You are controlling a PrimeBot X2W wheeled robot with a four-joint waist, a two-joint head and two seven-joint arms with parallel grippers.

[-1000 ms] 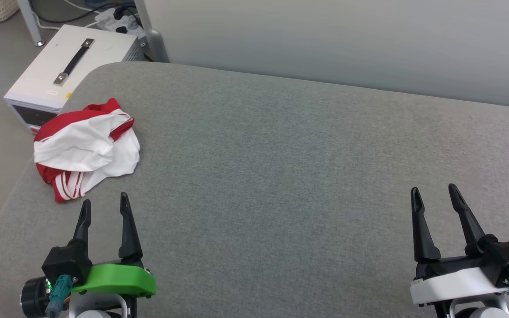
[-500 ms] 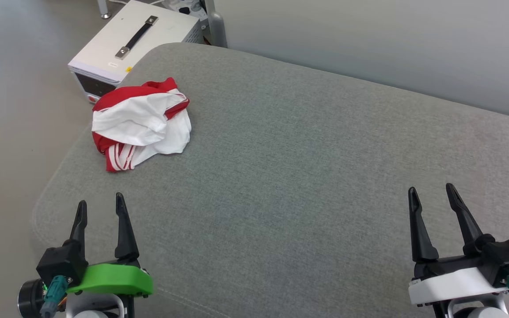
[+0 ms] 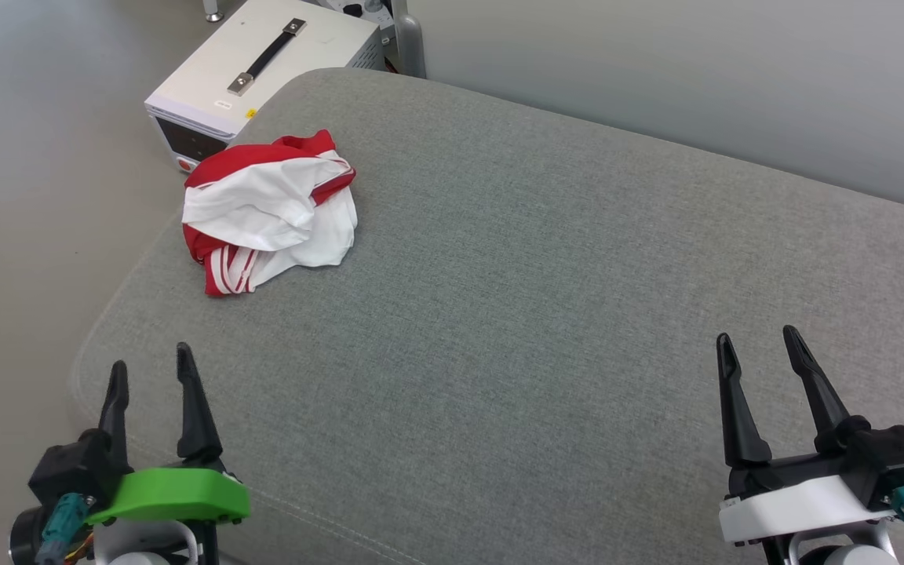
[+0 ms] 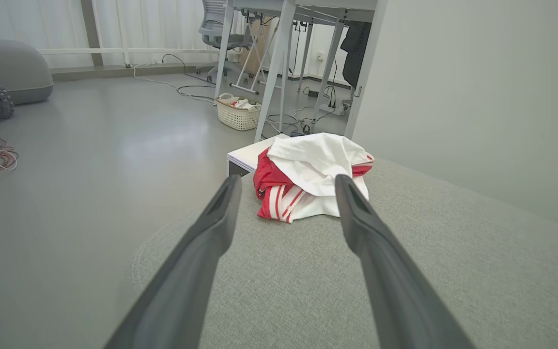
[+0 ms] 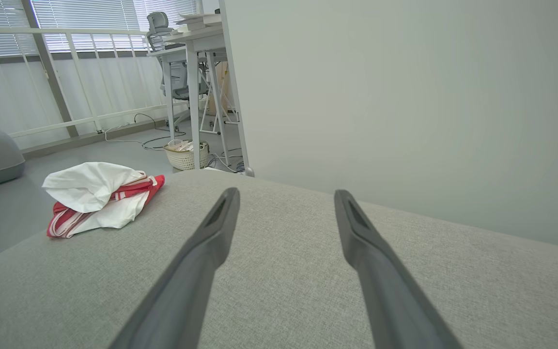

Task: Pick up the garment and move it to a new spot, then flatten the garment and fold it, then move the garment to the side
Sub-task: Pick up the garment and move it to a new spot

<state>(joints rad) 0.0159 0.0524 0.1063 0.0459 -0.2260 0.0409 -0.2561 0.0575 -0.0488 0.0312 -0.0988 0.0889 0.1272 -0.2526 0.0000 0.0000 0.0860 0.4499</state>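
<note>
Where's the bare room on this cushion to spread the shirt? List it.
The whole middle of the cushion is bare, from the shirt across to the right gripper and back to the wall. Also bare: the strip between shirt and left gripper. Crowded only at the shirt's far-left corner.

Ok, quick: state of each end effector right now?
Left end effector: open, empty, short of the garment.
Right end effector: open, empty.

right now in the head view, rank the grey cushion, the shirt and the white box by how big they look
1. grey cushion, by far the largest
2. shirt and white box: about alike; the box sits farther off, partly hidden by the cushion, so no ranking
</note>
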